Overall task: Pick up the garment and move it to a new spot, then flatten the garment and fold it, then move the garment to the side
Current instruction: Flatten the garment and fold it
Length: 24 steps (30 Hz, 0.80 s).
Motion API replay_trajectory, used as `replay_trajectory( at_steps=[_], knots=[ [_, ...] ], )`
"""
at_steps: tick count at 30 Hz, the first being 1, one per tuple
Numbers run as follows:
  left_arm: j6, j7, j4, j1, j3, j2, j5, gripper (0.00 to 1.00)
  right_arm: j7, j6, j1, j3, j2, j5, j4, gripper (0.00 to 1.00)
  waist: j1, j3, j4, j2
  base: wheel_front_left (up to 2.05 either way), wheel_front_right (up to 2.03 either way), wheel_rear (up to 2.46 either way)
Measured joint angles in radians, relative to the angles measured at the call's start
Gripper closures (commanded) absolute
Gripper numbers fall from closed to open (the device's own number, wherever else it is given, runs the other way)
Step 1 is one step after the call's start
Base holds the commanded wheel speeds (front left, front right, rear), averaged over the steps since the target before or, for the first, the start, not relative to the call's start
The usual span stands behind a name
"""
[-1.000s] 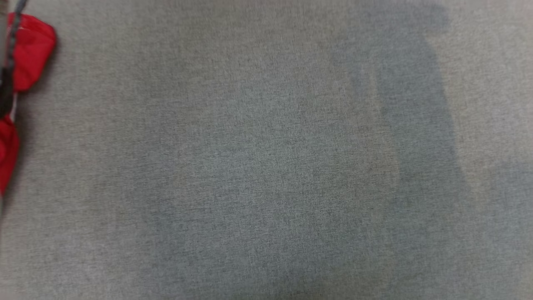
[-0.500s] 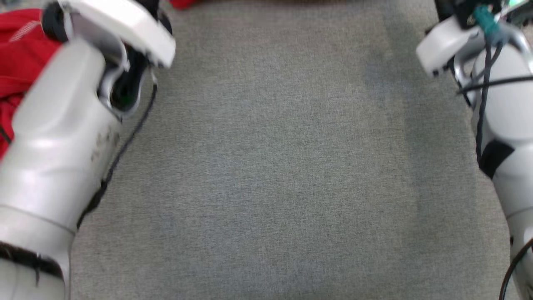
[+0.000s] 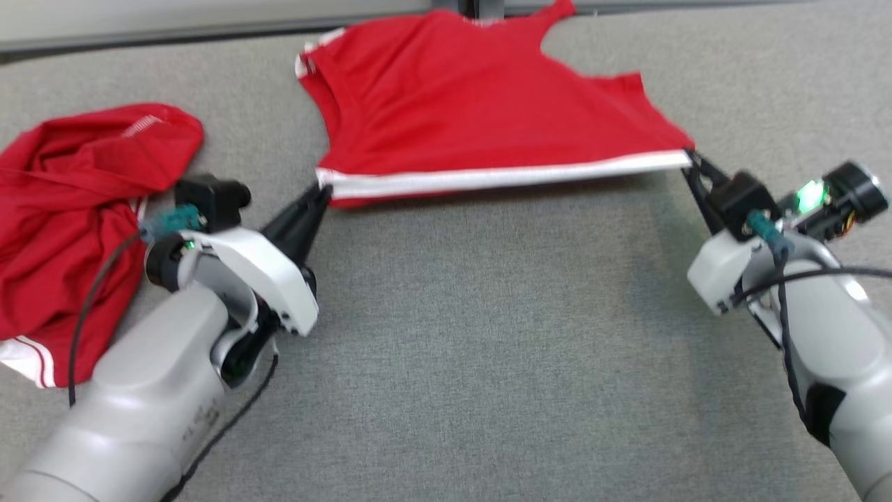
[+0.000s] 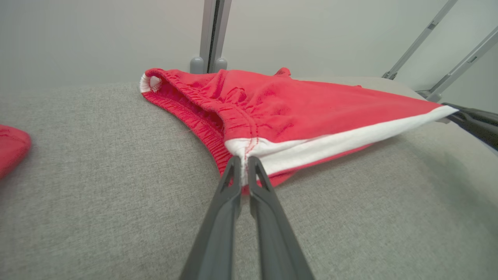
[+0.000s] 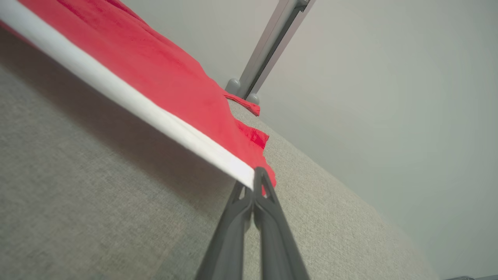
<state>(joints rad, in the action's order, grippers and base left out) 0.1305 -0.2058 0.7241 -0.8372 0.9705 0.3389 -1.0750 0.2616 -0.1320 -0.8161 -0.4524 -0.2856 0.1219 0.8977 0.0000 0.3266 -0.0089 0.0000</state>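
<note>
Garment (image 3: 488,104) taut between left gripper (image 3: 323,192) and right gripper (image 3: 690,159); flattening in hand.
Head view: we find it far back on the grey top (image 3: 488,362), its white band raised and stretched from gripper to gripper; a red heap (image 3: 70,209) lies at left. Left wrist view: fingers (image 4: 229,202) closed tight on one band corner; post (image 4: 212,35) and plain wall (image 4: 97,35) behind. Right wrist view: fingers (image 5: 237,217) closed tight on the other corner. We judge the next move calls for lowering the band evenly, keeping tension.
</note>
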Motion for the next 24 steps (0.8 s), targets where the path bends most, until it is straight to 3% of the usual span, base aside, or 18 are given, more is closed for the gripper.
replay_trajectory(
  at_steps=[15, 24],
  knots=[
    [0.0, -0.013, -0.106, 0.215, 0.17, 0.026, -0.026, 1.0, 0.002, 0.0, 0.175, -0.285, -0.142, -0.296, 0.02, 1.0, 0.0, -0.189, -0.034, 0.0, 0.0, 0.0, 0.0],
    [-0.021, 0.035, -0.255, 0.339, 0.232, 0.089, -0.031, 1.0, -0.052, 0.0, 0.278, -0.543, -0.333, -0.561, -0.168, 1.0, 0.0, -0.27, -0.052, 0.0001, 0.0, 0.0, 0.0]
  ],
)
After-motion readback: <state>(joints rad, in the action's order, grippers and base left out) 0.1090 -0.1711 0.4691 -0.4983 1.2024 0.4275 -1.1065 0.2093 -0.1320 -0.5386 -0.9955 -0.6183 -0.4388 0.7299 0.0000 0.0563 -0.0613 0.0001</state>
